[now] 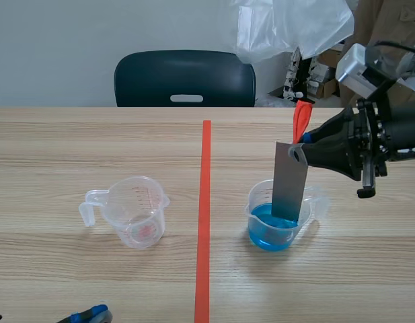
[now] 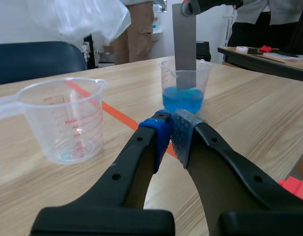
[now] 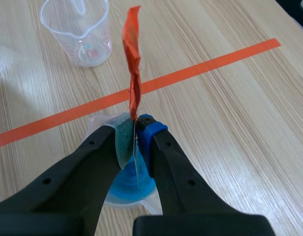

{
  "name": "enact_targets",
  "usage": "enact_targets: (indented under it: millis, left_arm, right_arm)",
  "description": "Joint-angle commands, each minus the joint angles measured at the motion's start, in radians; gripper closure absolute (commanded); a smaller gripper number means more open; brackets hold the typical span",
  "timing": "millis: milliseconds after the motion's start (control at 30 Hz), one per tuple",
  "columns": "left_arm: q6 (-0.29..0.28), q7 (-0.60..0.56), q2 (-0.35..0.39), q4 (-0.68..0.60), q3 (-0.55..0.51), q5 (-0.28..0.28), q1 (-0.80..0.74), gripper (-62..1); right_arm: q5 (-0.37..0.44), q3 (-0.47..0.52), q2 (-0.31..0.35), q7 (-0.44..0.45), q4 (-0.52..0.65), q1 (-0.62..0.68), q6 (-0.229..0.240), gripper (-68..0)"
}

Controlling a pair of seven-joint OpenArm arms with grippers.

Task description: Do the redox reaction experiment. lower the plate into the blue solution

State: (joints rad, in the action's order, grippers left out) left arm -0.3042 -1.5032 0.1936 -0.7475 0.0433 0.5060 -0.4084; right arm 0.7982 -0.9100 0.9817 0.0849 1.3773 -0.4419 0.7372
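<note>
Hanging upright from the right gripper point(image 1: 298, 149), the grey metal plate point(image 1: 290, 188) stands with its lower end inside the clear measuring cup point(image 1: 257, 202) that holds the blue solution point(image 1: 268, 232). This cup sits on the wooden table point(image 1: 93, 141), right of the orange-red tape line point(image 1: 204, 222) and near the middle of the table's depth. From the left wrist view the plate point(image 2: 184, 39) reaches down below the surface of the liquid point(image 2: 183, 101).

The right arm comes in from the right, above the table. Its jaws are pressed onto the plate's top edge, and an orange-red ribbon point(image 1: 301, 121) sticks up from that same spot. In the right wrist view the gripper point(image 3: 135, 132) shows the plate edge-on as a thin line point(image 3: 136, 164) between the pads, the ribbon point(image 3: 132, 64) rising ahead and the blue-filled cup point(image 3: 129, 191) directly underneath.

A second measuring cup point(image 1: 134, 212), clear with red markings and a handle pointing left, stands left of the tape line, well apart from the first. It shows no liquid.

The left gripper point(image 2: 171, 130) lies low at the near left edge of the table point(image 1: 89, 313), its jaws closed together with nothing between them, pointed toward both cups point(image 2: 63, 118).

A dark chair point(image 1: 184, 77) stands at the far side, with a clear plastic bag point(image 1: 288, 23) hanging to its right.
</note>
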Motion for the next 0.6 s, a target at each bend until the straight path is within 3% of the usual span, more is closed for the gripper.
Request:
enact_targets:
  millis: [0,67,333,400,533,567]
  left_arm:
    - [0.038,-0.032,-0.011,-0.014,0.000,0.016,0.006,-4.4]
    - [0.078,-0.051,-0.015,0.005,0.000,0.043,0.013,-4.4]
    - [0.082,-0.051,-0.014,0.027,0.000,0.045,0.021,-6.4]
    - [0.082,-0.051,-0.013,0.027,0.000,0.045,0.021,-17.4]
    - [0.049,-0.051,-0.013,0.027,0.000,0.044,0.021,-52.3]
    - [0.035,-0.051,-0.013,0.027,0.000,0.043,0.021,-55.4]
  right_arm:
    - [-0.003,0.010,-0.013,0.018,0.003,-0.014,0.008,-0.4]
    - [-0.011,0.010,-0.025,0.018,-0.006,-0.006,0.008,-0.4]
    - [-0.037,0.010,-0.075,0.026,-0.085,-0.001,0.008,-0.4]
    - [-0.048,0.010,-0.085,0.026,-0.099,-0.001,0.008,-0.4]
    - [-0.055,0.010,-0.098,0.026,-0.118,0.000,0.008,-0.4]
    - [-0.055,0.010,-0.099,0.026,-0.118,0.002,0.008,-0.4]
